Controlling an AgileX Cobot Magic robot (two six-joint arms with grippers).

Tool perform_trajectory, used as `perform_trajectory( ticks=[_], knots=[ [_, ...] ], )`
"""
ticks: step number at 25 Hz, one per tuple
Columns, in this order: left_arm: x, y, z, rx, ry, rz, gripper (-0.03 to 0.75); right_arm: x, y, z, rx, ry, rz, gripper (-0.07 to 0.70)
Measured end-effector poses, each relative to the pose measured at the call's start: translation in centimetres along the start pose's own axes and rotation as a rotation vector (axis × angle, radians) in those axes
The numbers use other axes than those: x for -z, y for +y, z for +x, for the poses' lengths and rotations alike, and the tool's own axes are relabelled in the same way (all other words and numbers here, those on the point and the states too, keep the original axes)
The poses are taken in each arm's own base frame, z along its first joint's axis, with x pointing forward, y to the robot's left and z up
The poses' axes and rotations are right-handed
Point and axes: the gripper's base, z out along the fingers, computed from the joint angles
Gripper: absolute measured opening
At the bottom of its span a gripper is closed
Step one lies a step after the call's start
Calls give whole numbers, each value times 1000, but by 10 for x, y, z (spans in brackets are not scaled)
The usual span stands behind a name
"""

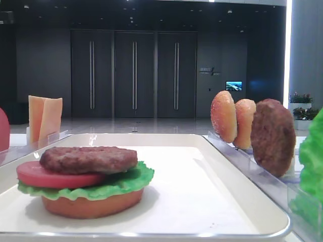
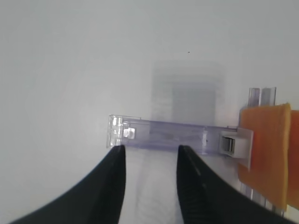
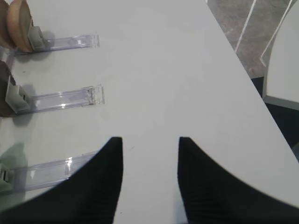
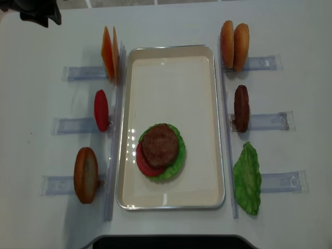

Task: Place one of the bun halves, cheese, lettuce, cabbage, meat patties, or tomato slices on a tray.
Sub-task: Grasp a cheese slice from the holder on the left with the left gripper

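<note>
Black left tool (image 2: 151,154) gapes empty before us — thin orange-yellow bendy cheese slices (image 2: 264,154) look light, floppy; pinch one's upright edge.

- You get even, bright overhead light on the white table (image 4: 171,21) in the top view, with soft, short shadows.
- In the low view the hall behind is dark; a bright vertical strip glares at upper right.
- The tray (image 1: 237,186) rim carries small glare spots.
- Your left wrist view is soft and washed out; the clear rack (image 2: 163,137) casts a blurred grey shadow.
- Near-lens fingers (image 3: 93,186) are blurred black.
</note>
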Motion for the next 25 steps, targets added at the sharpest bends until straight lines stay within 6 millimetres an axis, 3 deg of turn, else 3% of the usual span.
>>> perform_trajectory(
  ticks=[7,16,20,25],
  knots=[
    [-16,-2,-7,10,41,8,282,0,0,0,-1,0,0,274],
    [-16,-8,-7,14,60,10,305,0,0,0,-1,0,0,274],
    [-14,-32,-3,-39,61,27,332,0,0,0,-2,0,0,274],
    [-9,-84,7,-95,62,71,347,0,0,0,-2,0,0,274]
  ],
)
